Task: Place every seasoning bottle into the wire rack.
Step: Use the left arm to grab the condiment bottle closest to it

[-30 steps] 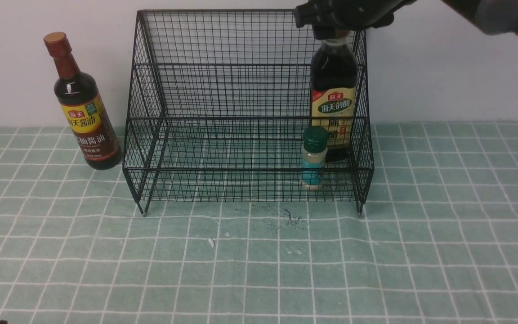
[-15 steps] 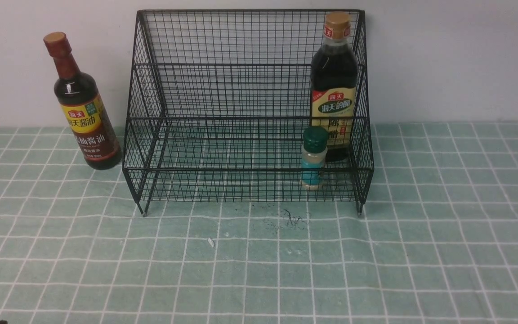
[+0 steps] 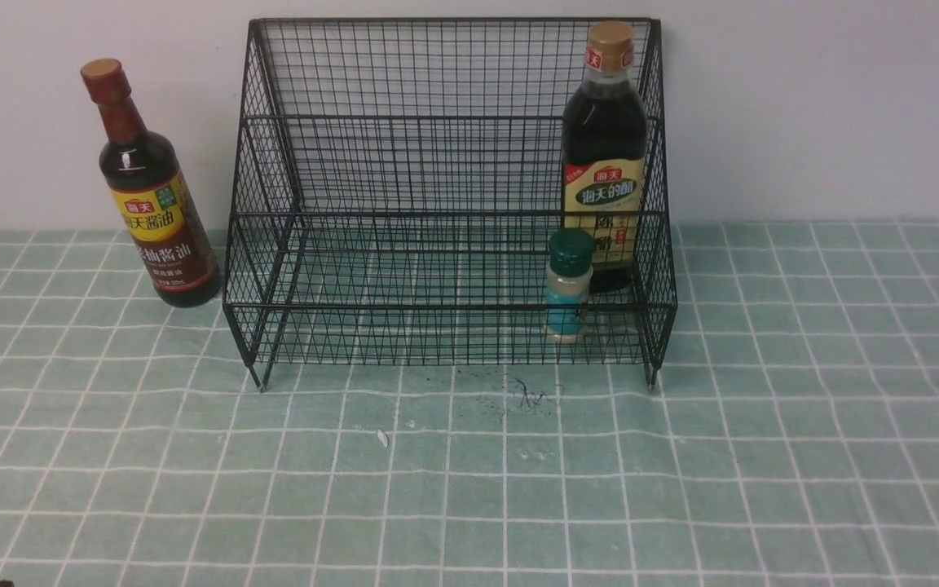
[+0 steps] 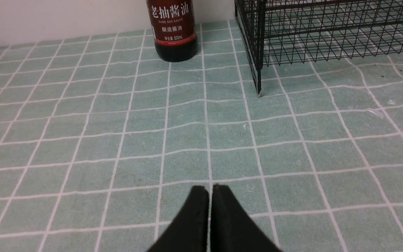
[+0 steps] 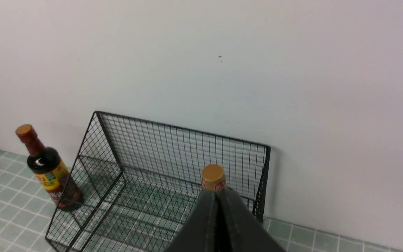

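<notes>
Rack [image 3: 437, 163] holds tan-cap bottle [image 5: 213, 177], just past right end effector [image 5: 217, 192] (tips pinched together), plus shaker [image 3: 569, 285], lower tier I think. Soy bottle [image 4: 171, 31] sits outside, ahead of left end effector [image 4: 210, 190], also closed.

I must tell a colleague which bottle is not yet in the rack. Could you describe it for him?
Find the big black wire rack against the wall. Just outside its left side, on the green checked cloth, stands a tall dark bottle. Unlike the tan-capped bottle and the green-capped shaker, both inside the rack, it has a red-brown cap and a yellow-red label.
</notes>
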Robot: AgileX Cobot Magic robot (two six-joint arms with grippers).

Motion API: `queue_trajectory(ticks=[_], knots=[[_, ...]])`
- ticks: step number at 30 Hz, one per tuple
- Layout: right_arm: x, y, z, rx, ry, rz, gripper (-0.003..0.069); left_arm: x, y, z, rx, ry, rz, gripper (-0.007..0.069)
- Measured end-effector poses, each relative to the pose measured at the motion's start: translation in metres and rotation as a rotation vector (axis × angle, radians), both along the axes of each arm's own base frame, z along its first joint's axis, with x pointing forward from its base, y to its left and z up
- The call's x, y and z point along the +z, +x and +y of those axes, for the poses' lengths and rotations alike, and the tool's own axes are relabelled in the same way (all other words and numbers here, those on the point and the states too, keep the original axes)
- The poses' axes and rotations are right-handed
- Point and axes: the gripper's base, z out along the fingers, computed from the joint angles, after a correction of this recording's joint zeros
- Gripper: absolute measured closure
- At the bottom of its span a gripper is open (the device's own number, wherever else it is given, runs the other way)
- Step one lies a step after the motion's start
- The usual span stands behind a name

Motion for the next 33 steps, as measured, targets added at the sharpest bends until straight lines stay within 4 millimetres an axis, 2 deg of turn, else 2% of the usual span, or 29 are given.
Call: queue_trajectory(ticks=[1, 8, 11, 12, 13, 14, 16, 18, 21, 25, 28, 33], knots=[[-0.006, -0.013, -0.006, 0.004, 0.01, 0.006, 0.0672, 0.0, 0.0, 0.0, 0.0, 0.0, 0.0, 0.0631], [-0.039, -0.066, -0.032, 0.011, 0.124, -0.115, 0.0673, 0.0, 0.0, 0.0, 0.0, 0.0, 0.0, 0.0631], [-0.062, -0.093, -0.044, 0.026, 0.18, -0.222, 0.0673, 0.0, 0.0, 0.0, 0.0, 0.0, 0.0, 0.0631], [-0.074, -0.099, -0.047, 0.034, 0.199, -0.261, 0.0673, 0.0, 0.0, 0.0, 0.0, 0.0, 0.0, 0.0631], [-0.075, -0.103, -0.049, 0.036, 0.209, -0.274, 0.0673, 0.0, 0.0, 0.0, 0.0, 0.0, 0.0, 0.0631], [-0.084, -0.108, -0.051, 0.043, 0.229, -0.304, 0.0673, 0.0, 0.0, 0.0, 0.0, 0.0, 0.0, 0.0631], [-0.108, -0.114, -0.052, 0.061, 0.268, -0.353, 0.0673, 0.0, 0.0, 0.0, 0.0, 0.0, 0.0, 0.0631], [-0.116, -0.118, -0.053, 0.072, 0.3, -0.392, 0.0673, 0.0, 0.0, 0.0, 0.0, 0.0, 0.0, 0.0631], [-0.141, -0.123, -0.053, 0.097, 0.383, -0.467, 0.0673, 0.0, 0.0, 0.0, 0.0, 0.0, 0.0, 0.0631], [-0.162, -0.12, -0.052, 0.103, 0.417, -0.483, 0.0673, 0.0, 0.0, 0.0, 0.0, 0.0, 0.0, 0.0631], [-0.178, -0.115, -0.049, 0.1, 0.391, -0.451, 0.0673, 0.0, 0.0, 0.0, 0.0, 0.0, 0.0, 0.0631], [-0.191, -0.11, -0.048, 0.093, 0.248, -0.475, 0.0673, 0.0, 0.0, 0.0, 0.0, 0.0, 0.0, 0.0631]])
